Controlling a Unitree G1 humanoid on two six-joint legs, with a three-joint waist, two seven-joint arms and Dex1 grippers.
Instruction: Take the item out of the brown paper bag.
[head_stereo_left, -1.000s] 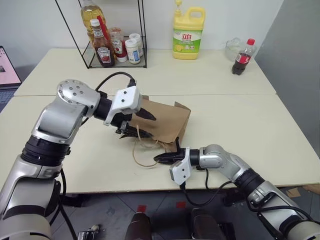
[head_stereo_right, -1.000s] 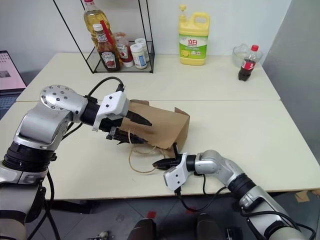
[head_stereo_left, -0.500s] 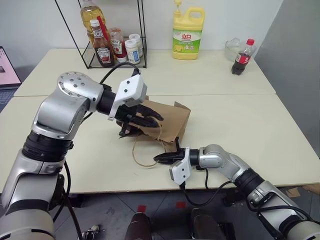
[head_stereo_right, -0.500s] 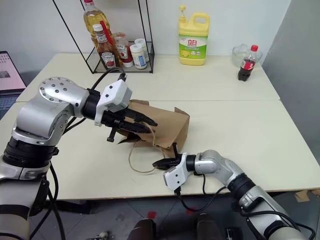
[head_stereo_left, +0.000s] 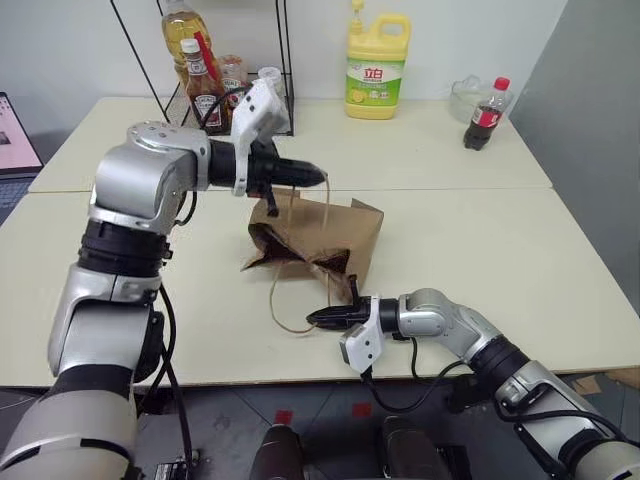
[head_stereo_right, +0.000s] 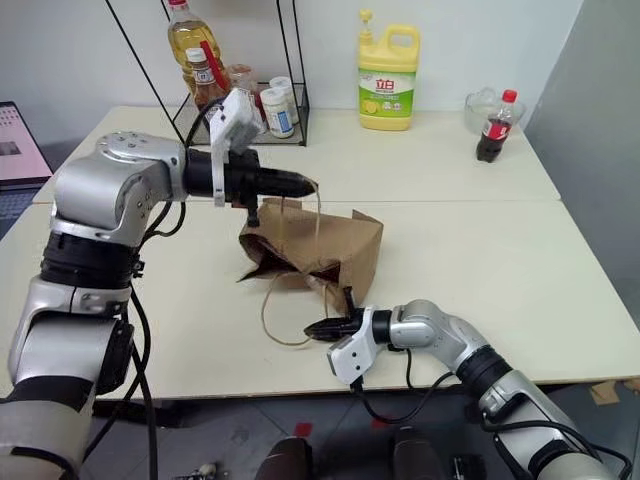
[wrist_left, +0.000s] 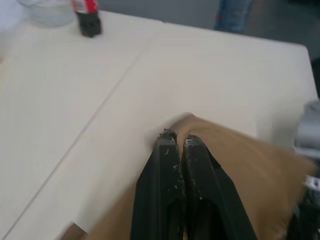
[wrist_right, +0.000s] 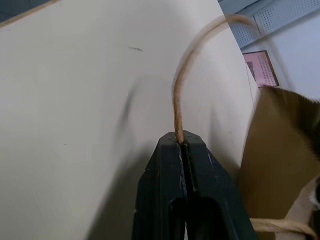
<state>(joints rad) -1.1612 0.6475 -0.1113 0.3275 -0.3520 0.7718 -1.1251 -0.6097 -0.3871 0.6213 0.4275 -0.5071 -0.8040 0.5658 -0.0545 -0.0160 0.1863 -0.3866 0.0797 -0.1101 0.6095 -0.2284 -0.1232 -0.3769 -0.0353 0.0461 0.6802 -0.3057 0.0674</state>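
Note:
The brown paper bag (head_stereo_left: 335, 232) lies on its side mid-table, its dark mouth facing me. My left gripper (head_stereo_left: 318, 177) is shut on the bag's upper loop handle (head_stereo_left: 326, 205) and holds it above the bag, so the upper lip is lifted. In the left wrist view the shut fingers (wrist_left: 175, 141) sit over the brown paper (wrist_left: 240, 165). My right gripper (head_stereo_left: 312, 316) rests low by the front edge, shut on the lower loop handle (wrist_right: 181, 100), which trails over the tabletop. The item is hidden inside the bag.
A wire rack (head_stereo_left: 285, 60) with sauce bottles stands at the back left. A yellow detergent jug (head_stereo_left: 376, 65) is at the back centre, a cola bottle (head_stereo_left: 484, 115) and a clear bowl (head_stereo_left: 462, 95) at the back right. A screen (head_stereo_left: 15, 135) shows at the left edge.
My left gripper closed on the upper handle and rose away from the tabletop, pulling the bag's upper lip up and the mouth wider. The right gripper stayed put.

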